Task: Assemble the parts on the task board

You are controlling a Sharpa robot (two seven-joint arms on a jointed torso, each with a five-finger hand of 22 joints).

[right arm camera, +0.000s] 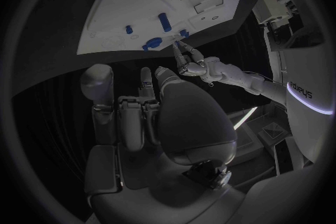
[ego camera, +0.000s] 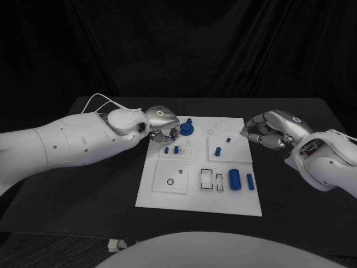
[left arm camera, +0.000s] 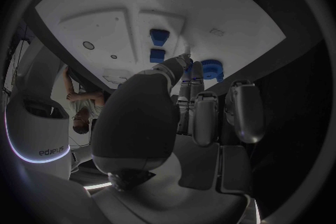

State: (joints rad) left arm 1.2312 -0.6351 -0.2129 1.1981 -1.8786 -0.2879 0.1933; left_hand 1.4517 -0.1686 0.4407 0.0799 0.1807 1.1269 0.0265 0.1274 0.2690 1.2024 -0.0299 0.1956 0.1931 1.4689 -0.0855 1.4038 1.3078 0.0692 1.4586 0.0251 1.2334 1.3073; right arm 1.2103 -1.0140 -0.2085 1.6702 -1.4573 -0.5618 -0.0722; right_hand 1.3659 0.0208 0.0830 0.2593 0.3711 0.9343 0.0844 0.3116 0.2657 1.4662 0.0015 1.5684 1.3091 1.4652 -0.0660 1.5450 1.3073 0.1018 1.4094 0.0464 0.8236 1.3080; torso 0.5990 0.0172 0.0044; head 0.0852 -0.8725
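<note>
The white task board lies in the middle of the black table. At its far left corner stands a blue gear-like part with a peg on top. My left hand is beside it, with the fingertips around a small blue peg; whether they pinch it is hidden. Small blue pegs stand mid-board. A blue cylinder and a thin blue bar lie nearer me. My right hand hovers at the board's far right edge, fingers curled in on nothing.
Rectangular slots and a square plate with a round hole sit in the near half of the board. In the right wrist view the left hand reaches the board beside the gear. Bare black table flanks the board.
</note>
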